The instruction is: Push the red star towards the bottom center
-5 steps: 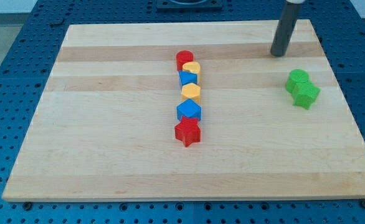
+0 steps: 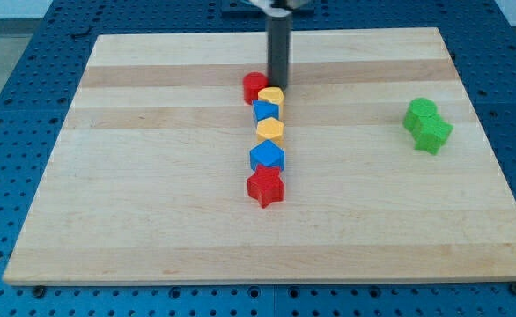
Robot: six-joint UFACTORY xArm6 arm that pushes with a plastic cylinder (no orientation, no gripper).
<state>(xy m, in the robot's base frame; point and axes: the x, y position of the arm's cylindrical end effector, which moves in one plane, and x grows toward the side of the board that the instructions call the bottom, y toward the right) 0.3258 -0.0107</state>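
a wooden board (image 2: 152, 220) with a line of coloured blocks down its middle and a dark rod at the top of that line.

my tip (image 2: 278, 85) has no jaws and holds nothing; it sits touching the red cylinder (image 2: 254, 86) and the yellow block (image 2: 272, 95) at the line's upper end. below them come a blue block (image 2: 265, 111), a yellow hexagon (image 2: 270, 131) and a blue cube (image 2: 268, 157). the red star (image 2: 265, 187) ends the line, just below board centre. two green blocks (image 2: 427, 125) touch at the view's right.
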